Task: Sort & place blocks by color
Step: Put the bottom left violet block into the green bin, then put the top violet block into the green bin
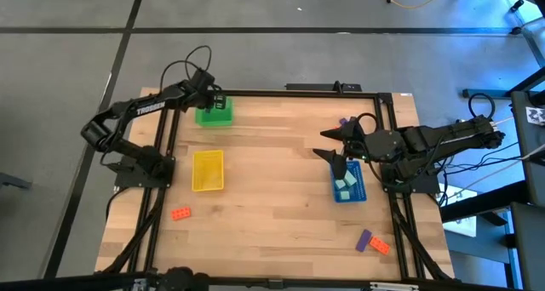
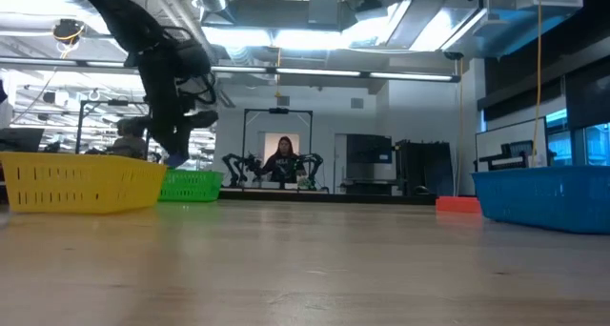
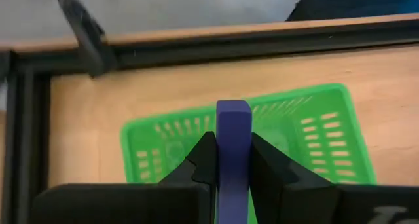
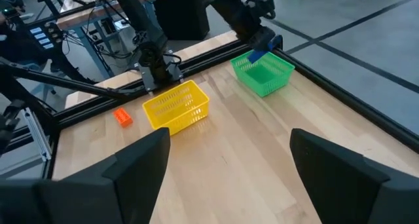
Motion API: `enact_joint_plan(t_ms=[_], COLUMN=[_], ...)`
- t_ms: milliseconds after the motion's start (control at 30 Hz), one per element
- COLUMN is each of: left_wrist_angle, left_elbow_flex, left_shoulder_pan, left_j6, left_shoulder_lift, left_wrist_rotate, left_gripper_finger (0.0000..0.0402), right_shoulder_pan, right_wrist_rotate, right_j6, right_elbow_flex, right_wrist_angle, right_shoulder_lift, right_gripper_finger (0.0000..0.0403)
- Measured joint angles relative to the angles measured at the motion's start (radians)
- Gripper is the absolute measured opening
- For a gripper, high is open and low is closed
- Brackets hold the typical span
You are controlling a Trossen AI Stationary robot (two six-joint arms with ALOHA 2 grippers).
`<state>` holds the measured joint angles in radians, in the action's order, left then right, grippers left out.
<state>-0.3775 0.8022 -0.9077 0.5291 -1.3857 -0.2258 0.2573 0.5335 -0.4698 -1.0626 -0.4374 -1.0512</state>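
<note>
Nearest the front edge of the tabletop (image 1: 281, 189), three blocks are unsorted: an orange-red brick (image 1: 180, 213) on the left side, and a purple brick (image 1: 364, 239) lying against another orange-red brick (image 1: 381, 247) at the right corner. Going by how things lie, the job is roughly midway.

Farther in, the yellow tray (image 1: 208, 170) sits on the left and appears empty, so none of the orange-red bricks looks placed yet. Across from it, the blue tray (image 1: 348, 182) already holds several light teal bricks (image 1: 345, 185). The right gripper (image 1: 339, 161) hangs high above the table, pointing inward past that tray, with its fingers spread wide apart and nothing between them.

Farther still, one more purple brick (image 1: 345, 121) lies near the back rail on the right, still to be collected.

At the far left corner, the left gripper (image 3: 234, 160) is clenched on a dark purple-blue brick (image 3: 234, 142), holding it upright directly above the green tray (image 3: 314, 129), apparently ready to drop it in. Whether anything already lies in that tray I cannot tell.

Beyond the tabletop, a person (image 2: 284, 158) sits at another rig in the room.
</note>
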Motion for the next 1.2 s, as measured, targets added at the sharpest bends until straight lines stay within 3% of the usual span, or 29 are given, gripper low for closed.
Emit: enact_joint_plan(t_ms=[167, 433, 1033, 1200], left_wrist_angle=[-0.002, -0.039, -0.044, -0.037], left_elbow_flex=[-0.054, -0.064, -0.062, -0.004], left_shoulder_pan=[0.011, 0.037, 0.035, 0.035], left_j6=[0.119, 0.123, 0.089, 0.042], left_shoulder_lift=[0.000, 0.000, 0.006, 0.032], left_wrist_rotate=[-0.008, -0.098, -0.061, -0.043], left_gripper_finger=[0.0056, 0.0066, 0.0165, 0.0180], right_shoulder_pan=[0.000, 0.000, 0.000, 0.000], right_wrist_rotate=[0.034, 0.034, 0.032, 0.034], right_j6=[0.004, 0.005, 0.010, 0.026], right_elbow_flex=[0.000, 0.000, 0.000, 0.000], right_wrist_angle=[0.000, 0.000, -0.001, 0.000], right_shoulder_lift=[0.000, 0.000, 0.000, 0.000], right_gripper_finger=[0.0318, 0.0318, 0.0318, 0.0318])
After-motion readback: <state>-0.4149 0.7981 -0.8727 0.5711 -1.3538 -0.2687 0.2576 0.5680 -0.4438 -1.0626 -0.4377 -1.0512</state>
